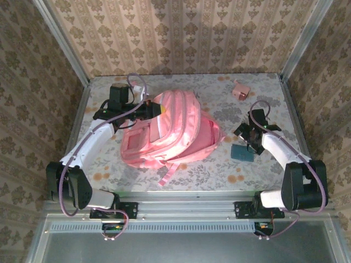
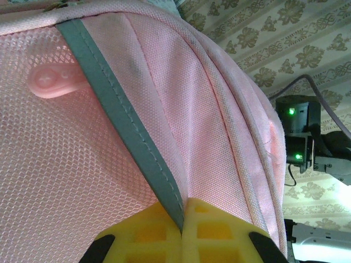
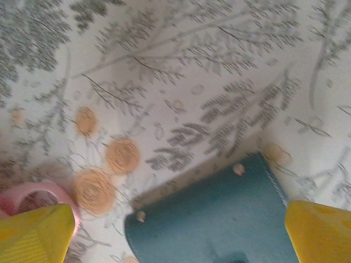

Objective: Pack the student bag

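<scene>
Student bag (image 1: 175, 129) stands propped up on the desk (image 1: 219, 172). One edge of it is in your left claw (image 1: 155, 108), whose tips are pinched tight on the bag's grey-green trim strip (image 2: 127, 126). Hold that pinch high and steady; whether the mouth is open, you cannot tell. Just beside the bag, your right claw (image 1: 249, 139) hangs spread wide over a teal case (image 3: 219, 224). Centre it, drop straight, close across the narrow sides, then carry toward the held edge.
</scene>
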Available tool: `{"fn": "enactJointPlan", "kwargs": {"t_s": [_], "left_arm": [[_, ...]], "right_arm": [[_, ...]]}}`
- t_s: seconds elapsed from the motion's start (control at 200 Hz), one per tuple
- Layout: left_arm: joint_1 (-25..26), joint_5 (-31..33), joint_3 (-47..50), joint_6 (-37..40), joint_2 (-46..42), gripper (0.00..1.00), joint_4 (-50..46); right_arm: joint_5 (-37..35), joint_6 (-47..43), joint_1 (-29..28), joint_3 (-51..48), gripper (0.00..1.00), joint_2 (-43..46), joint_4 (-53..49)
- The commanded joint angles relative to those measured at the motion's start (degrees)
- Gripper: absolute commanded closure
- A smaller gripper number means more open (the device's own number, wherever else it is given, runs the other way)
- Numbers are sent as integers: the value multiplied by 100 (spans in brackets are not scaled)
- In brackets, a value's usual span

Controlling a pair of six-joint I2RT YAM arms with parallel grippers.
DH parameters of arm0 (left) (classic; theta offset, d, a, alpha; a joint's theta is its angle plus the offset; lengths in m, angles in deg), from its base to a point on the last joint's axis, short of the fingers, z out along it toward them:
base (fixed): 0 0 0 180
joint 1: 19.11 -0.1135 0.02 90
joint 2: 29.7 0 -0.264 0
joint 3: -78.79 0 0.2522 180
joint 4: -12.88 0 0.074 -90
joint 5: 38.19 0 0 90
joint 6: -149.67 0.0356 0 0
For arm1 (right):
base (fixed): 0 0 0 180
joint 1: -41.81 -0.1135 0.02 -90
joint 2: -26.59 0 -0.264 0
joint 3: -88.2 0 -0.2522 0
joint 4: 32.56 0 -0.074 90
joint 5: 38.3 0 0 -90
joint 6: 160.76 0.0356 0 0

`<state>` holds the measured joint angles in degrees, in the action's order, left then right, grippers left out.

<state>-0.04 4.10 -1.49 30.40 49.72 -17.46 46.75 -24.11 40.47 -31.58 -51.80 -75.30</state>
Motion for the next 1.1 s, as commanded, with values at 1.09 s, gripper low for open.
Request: {"fn": "enactJointPlan", "kwargs": {"t_s": [1.09], "left_arm": [[-35,-135,-119,89,-84,100,-3]], "right_arm": [[1854,-163,450,-1340,0,506,1033]]}}
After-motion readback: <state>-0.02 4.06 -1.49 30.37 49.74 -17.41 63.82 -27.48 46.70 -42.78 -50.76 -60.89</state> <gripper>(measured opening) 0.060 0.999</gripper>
